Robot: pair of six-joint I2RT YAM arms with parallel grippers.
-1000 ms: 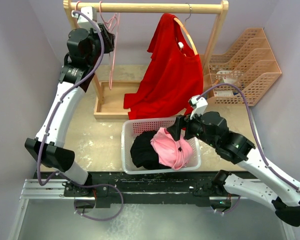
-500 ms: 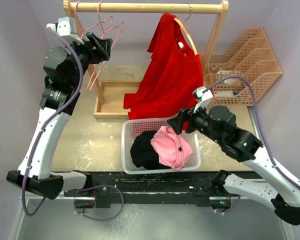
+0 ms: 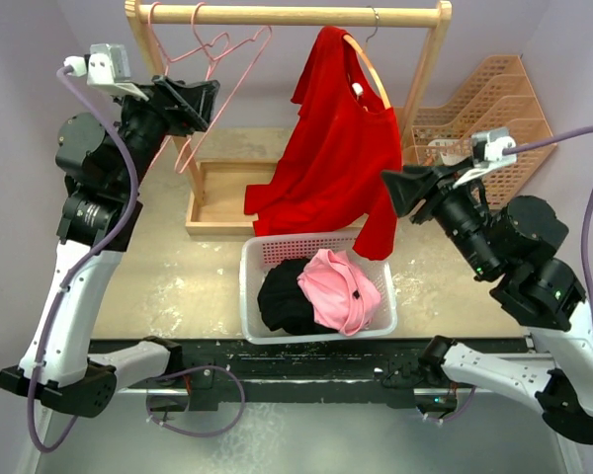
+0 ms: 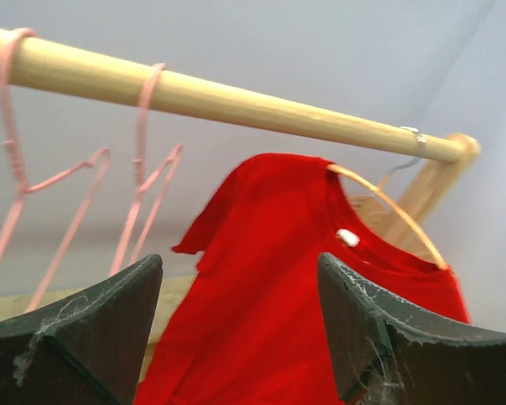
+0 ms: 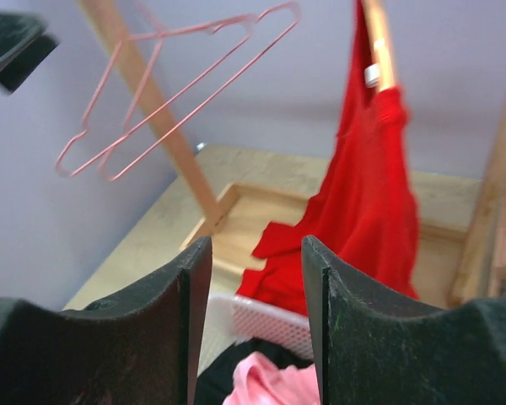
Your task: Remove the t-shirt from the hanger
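A red t-shirt [image 3: 338, 158] hangs on a wooden hanger [image 3: 368, 61] from the wooden rail [image 3: 306, 15], its lower edge hanging behind the basket. It also shows in the left wrist view [image 4: 278, 295] and the right wrist view [image 5: 363, 211]. My left gripper [image 3: 196, 99] is open and empty, held high to the left of the shirt beside the pink hangers. My right gripper [image 3: 400, 188] is open and empty, raised to the right of the shirt's lower part.
Two empty pink wire hangers [image 3: 212, 54] hang at the rail's left end. A white basket [image 3: 257, 252] holding black and pink clothes [image 3: 331, 291] stands in front. A wooden tray [image 3: 212, 197] forms the rack's base. Peach file organisers [image 3: 494, 128] stand at the right.
My left gripper rose and backed away from the pink hangers, which swung right. My right gripper lifted from above the basket up and to the right of the shirt.
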